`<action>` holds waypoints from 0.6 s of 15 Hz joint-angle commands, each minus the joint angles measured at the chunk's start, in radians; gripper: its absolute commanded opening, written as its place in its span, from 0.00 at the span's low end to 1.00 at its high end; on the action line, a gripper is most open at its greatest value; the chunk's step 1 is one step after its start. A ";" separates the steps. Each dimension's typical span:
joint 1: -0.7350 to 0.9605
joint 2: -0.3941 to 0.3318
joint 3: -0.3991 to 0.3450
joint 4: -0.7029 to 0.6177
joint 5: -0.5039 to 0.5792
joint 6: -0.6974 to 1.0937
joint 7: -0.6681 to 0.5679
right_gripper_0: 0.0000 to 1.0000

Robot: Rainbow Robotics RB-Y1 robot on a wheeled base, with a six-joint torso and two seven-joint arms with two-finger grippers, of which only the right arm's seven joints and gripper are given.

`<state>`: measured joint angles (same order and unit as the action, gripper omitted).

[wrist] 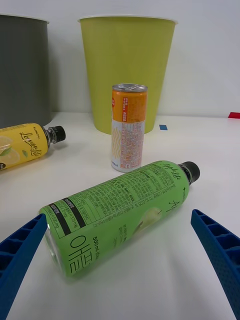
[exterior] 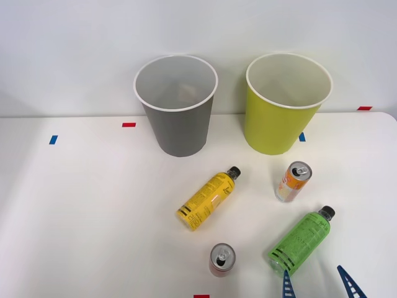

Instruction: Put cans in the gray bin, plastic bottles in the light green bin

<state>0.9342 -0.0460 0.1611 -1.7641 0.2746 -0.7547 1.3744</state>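
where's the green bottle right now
The green bottle lies on its side at the front view's lower right, just ahead of the open right end effector, below the orange can.

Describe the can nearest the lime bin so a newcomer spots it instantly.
Start at the light green bin. Just in front of it stands the orange-and-white can, upright, between the two lying bottles. The other can is red and stands much farther from the bins.

Bright even light, soft faint shadows, perhaps overhead, foreground slightly blurred
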 commanded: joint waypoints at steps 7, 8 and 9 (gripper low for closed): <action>0.000 0.000 0.000 0.000 0.000 0.000 0.000 1.00; 0.000 0.000 0.000 0.000 0.000 0.000 0.000 1.00; 0.000 0.000 0.000 0.000 0.000 0.000 0.000 1.00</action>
<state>0.9342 -0.0460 0.1611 -1.7641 0.2746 -0.7547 1.3744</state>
